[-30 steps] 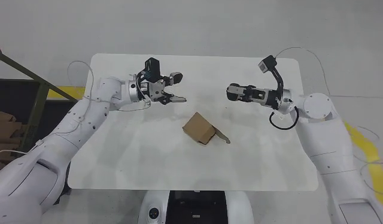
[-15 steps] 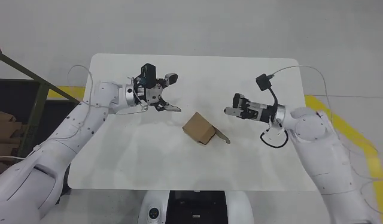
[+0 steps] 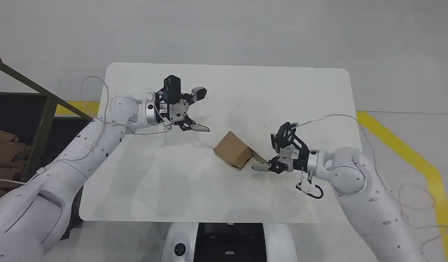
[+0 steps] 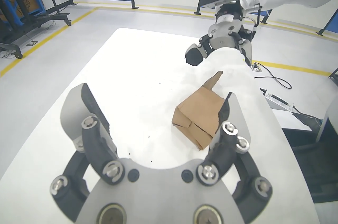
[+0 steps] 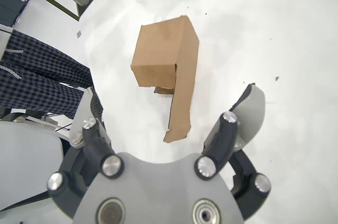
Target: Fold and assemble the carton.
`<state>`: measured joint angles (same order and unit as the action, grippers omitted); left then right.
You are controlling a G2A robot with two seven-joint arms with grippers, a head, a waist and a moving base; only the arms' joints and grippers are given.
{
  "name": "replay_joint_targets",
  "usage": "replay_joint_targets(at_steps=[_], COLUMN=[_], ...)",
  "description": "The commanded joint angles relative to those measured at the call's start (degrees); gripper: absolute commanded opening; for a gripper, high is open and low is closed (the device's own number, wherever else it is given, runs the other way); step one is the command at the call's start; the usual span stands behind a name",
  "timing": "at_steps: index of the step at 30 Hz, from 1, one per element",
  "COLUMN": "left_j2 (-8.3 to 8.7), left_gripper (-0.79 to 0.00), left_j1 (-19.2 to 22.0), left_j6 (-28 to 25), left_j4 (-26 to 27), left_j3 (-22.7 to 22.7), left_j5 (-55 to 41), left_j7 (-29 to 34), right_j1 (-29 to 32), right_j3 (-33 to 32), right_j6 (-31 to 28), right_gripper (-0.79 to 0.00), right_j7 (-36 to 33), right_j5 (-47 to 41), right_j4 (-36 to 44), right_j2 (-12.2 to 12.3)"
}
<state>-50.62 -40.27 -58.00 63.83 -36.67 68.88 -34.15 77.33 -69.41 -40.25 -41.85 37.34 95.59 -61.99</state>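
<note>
got a small brown cardboard carton [image 3: 233,150] sitting near the middle of the white rectangular table [image 3: 140,185], with one long flap [image 5: 184,82] sticking out open. can see the right gripper [image 5: 170,98] spread wide right by that flap's tip, grabbing nothing. same for the left gripper [image 4: 157,98], released, near the carton's opposite side. also spotted a few dark specks [image 4: 159,83] scattered around.
</note>
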Motion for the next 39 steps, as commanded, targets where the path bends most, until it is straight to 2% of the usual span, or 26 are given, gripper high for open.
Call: replay_joint_targets(at_steps=[1,2,4,5,7,8,9,12,13,14,15,22,26,28,31,37,39], left_j2=[0.04,0.06,0.1,0.11,0.13,0.14,0.15,0.18,0.19,0.21,0.22,0.29,0.22,0.14,0.01,-0.06,0.03], left_gripper=[0.0,0.0,0.0,0.0,0.0,0.0,0.0,0.0,0.0,0.0,0.0,0.0,0.0,0.0,0.0,0.0,0.0], left_j1=[-0.01,-0.02,-0.09,-0.14,-0.32,-0.4,-0.49,-0.83,-0.98,-1.12,-1.32,-2.38,-2.88,-2.97,-2.97,-2.89,-2.87], left_j6=[0.0,0.0,0.0,0.0,0.0,0.0,0.0,0.0,0.0,0.0,0.0,0.0,0.0,0.0,0.0,0.0,0.0], left_j4=[-0.01,0.06,0.13,0.2,0.38,0.5,0.59,0.87,0.95,1.02,1.09,2.04,2.42,2.7,3.01,2.68,2.4], left_j3=[0.04,0.05,-0.04,-0.11,-0.26,-0.33,-0.41,-0.83,-1.0,-1.22,-1.41,-2.85,-3.64,-3.97,-4.46,-5.75,-6.55], left_j5=[-0.63,-0.84,-1.23,-1.41,-1.74,-1.83,-1.92,-2.42,-2.51,-2.64,-2.85,-3.61,-4.2,-4.48,-4.92,-5.06,-5.03], left_j7=[0.29,0.49,0.86,1.01,1.26,1.42,1.6,2.01,2.23,2.4,2.58,4.34,5.27,5.82,6.77,8.32,8.46], right_j1=[0.69,0.98,1.35,1.42,1.37,1.33,1.23,0.98,0.87,0.76,0.61,-0.78,-2.67,-3.74,-5.91,-11.97,-14.7], right_j3=[0.45,0.71,1.16,1.51,2.18,2.4,2.58,2.93,2.98,3.02,2.96,1.65,0.47,0.32,0.56,1.62,1.52], right_j6=[0.62,1.09,1.91,2.19,2.34,2.51,2.6,2.99,3.1,3.19,3.34,4.71,4.92,4.72,6.0,13.6,14.8], right_gripper=[-0.028,0.0,-0.012,-0.074,-0.142,-0.206,-0.397,-0.579,-0.69,-0.763,-0.785,-0.785,-0.785,-0.785,-0.785,-0.785,-0.785], right_j7=[1.26,1.9,3.14,3.22,3.85,4.44,4.93,6.15,6.46,6.72,7.07,7.89,4.71,1.84,-4.54,-19.49,-23.13], right_j5=[2.4,3.75,6.22,7.67,9.69,10.01,10.39,11.87,12.19,12.45,12.6,10.07,2.57,-3.0,-16.53,-42.67,-47.4], right_j4=[-0.17,-0.25,-0.67,-1.01,-1.32,-1.6,-1.79,-1.85,-1.86,-1.86,-1.93,-2.65,-3.95,-4.99,-7.43,-13.66,-16.06], right_j2=[0.02,0.03,0.04,0.06,0.06,0.03,0.02,0.04,0.05,0.06,0.08,0.23,0.35,0.39,0.33,0.06,0.01])
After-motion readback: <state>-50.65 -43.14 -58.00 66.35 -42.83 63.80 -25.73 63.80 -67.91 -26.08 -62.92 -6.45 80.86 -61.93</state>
